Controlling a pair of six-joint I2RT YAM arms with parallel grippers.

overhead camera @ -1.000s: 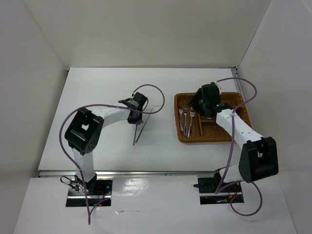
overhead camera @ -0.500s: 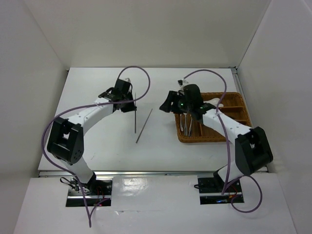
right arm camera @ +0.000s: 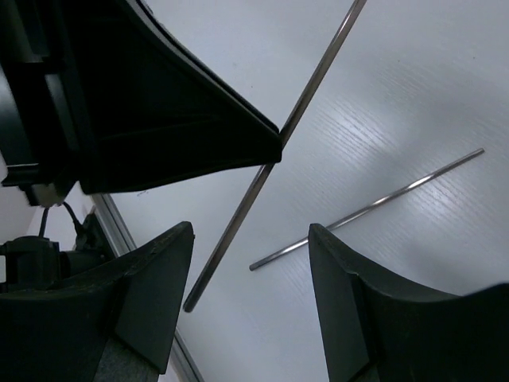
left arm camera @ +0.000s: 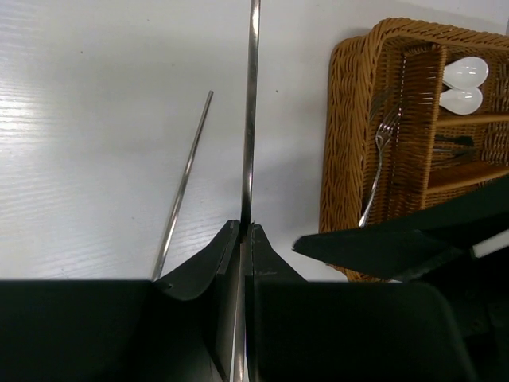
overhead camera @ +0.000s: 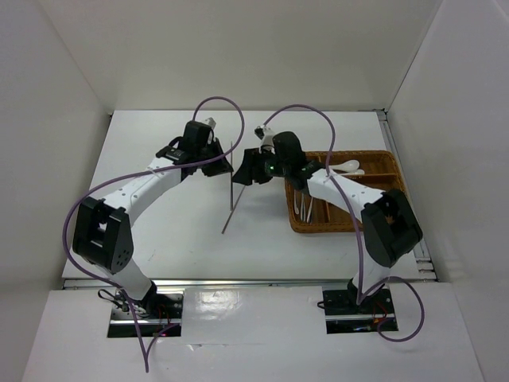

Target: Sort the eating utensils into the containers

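My left gripper [overhead camera: 213, 151] is shut on a thin metal chopstick [overhead camera: 232, 173] and holds it above the table; in the left wrist view the stick [left arm camera: 250, 111] runs straight out from the closed jaws [left arm camera: 245, 229]. My right gripper [overhead camera: 241, 169] is open right beside it; in the right wrist view the held stick [right arm camera: 266, 171] passes between the spread fingertips [right arm camera: 250, 274]. A second stick [overhead camera: 235, 208] lies on the table, and it also shows in the left wrist view [left arm camera: 183, 185] and the right wrist view [right arm camera: 367, 210]. The wicker tray [overhead camera: 388, 161] holds forks [overhead camera: 302, 200] and white spoons [overhead camera: 347, 167].
In the left wrist view the tray [left arm camera: 343, 143] shows a fork [left arm camera: 377, 163], two white spoons [left arm camera: 464, 84] and dark sticks [left arm camera: 453, 144] in separate compartments. White walls enclose the table. The right arm reaches across the tray's left edge.
My left gripper has raised the stick off the table and carried it slightly forward. My right gripper has left the tray and moved left until it is open around the held stick.
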